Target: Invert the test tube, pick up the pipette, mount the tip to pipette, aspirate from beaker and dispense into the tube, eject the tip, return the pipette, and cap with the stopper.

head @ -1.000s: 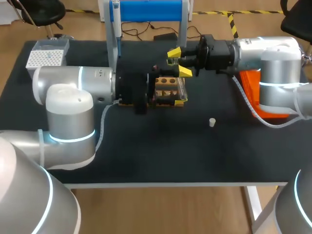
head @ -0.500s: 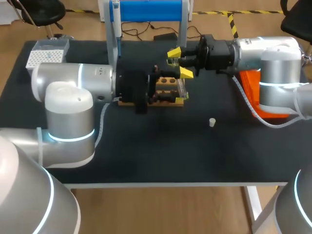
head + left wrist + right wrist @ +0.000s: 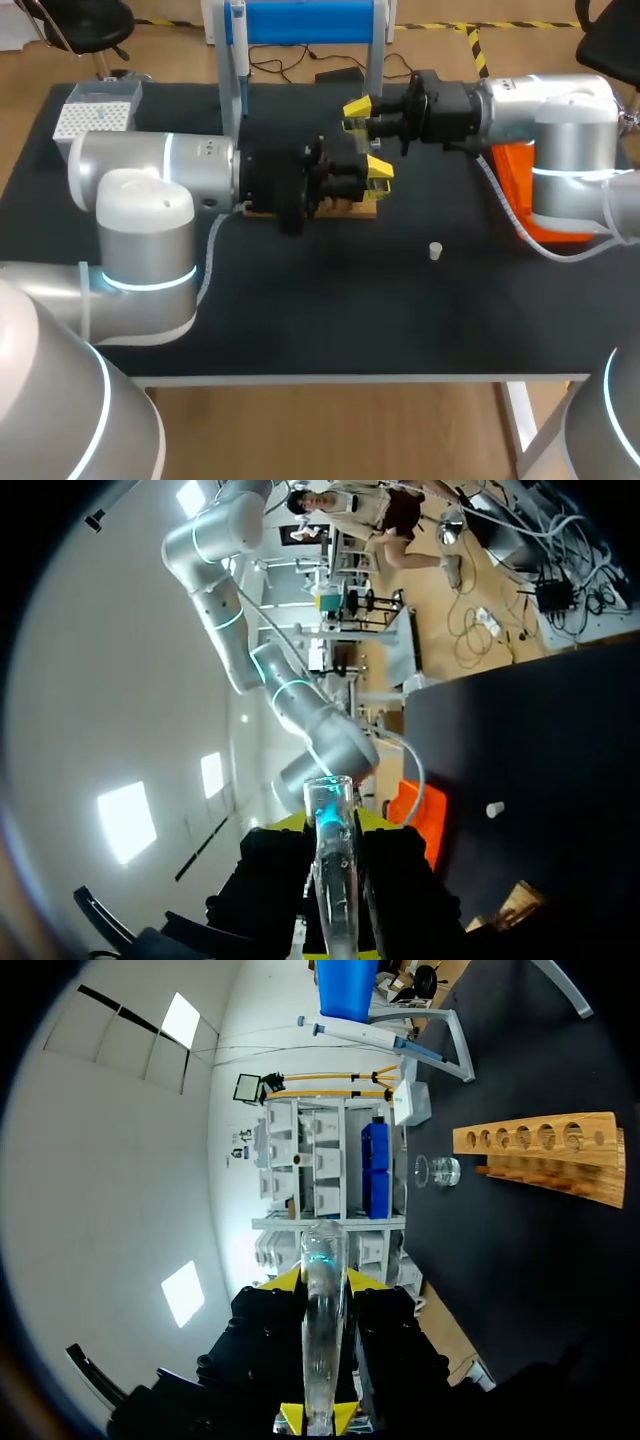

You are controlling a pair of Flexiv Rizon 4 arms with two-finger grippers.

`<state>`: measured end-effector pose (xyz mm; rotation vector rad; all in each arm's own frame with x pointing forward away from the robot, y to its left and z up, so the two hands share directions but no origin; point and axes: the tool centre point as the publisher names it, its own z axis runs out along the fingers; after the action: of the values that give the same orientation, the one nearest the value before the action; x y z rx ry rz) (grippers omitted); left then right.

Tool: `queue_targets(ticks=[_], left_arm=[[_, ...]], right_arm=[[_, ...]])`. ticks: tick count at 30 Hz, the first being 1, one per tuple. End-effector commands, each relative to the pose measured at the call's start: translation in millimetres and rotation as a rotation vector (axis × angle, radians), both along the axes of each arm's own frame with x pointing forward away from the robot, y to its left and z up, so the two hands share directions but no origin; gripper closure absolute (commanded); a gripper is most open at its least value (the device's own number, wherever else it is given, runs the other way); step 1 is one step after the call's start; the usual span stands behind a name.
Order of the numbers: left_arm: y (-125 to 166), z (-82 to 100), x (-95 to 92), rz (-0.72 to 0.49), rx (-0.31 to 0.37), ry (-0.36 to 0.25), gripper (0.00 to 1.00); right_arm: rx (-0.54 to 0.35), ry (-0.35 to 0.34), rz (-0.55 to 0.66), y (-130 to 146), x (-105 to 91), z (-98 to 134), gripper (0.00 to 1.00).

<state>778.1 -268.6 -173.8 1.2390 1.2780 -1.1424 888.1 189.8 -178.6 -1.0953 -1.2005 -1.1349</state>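
Note:
A clear test tube (image 3: 320, 1330) stands between the fingers of my right gripper (image 3: 322, 1285), which is shut on it. In the head view that gripper (image 3: 365, 125) hangs above the wooden rack (image 3: 352, 208), and my left gripper (image 3: 372, 172) sits just below it. Seen from the left wrist, the same tube (image 3: 330, 880) is pinched between the left gripper's (image 3: 332, 830) fingers. The tube is mostly hidden in the head view. A small white stopper (image 3: 436, 250) lies on the black table, right of the rack. The pipette (image 3: 365, 1035) hangs on its blue stand (image 3: 305, 22).
A glass beaker (image 3: 437, 1171) stands left of the rack (image 3: 540, 1150). A white tip box (image 3: 95, 115) sits at the table's far left corner. An orange object (image 3: 515, 175) lies under my right arm at the right. The near half of the black table holds only the stopper.
My left gripper stayed in place, and its fingers closed in on the tube. The right arm stayed still, holding the tube.

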Motion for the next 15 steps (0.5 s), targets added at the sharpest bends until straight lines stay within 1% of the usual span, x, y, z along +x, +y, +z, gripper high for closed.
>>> queue_targets(ticks=[1,5,10,11,12,15], left_arm=[[-1.6,-1.5,1.3,0.008,0.002,0.05,1.0],[-1.2,-5.1,2.5,0.005,0.0,0.081,1.0],[-0.5,-5.3,3.5,0.006,-0.013,0.081,1.0],[-0.5,-5.3,3.5,0.006,-0.013,0.081,1.0],[-0.5,-5.3,3.5,0.006,-0.013,0.081,1.0],[-0.5,-5.3,3.5,0.006,-0.013,0.081,1.0]], right_arm=[[-0.003,-0.001,0.002,-1.1,-0.3,-1.0,1.0],[-0.003,-0.001,0.002,-1.1,-0.3,-1.0,1.0],[-0.003,-0.001,0.002,-1.1,-0.3,-1.0,1.0],[-0.003,-0.001,0.002,-1.1,-0.3,-1.0,0.74],[-0.003,-0.001,0.002,-1.1,-0.3,-1.0,0.0],[-0.003,-0.001,0.002,-1.1,-0.3,-1.0,0.0]])
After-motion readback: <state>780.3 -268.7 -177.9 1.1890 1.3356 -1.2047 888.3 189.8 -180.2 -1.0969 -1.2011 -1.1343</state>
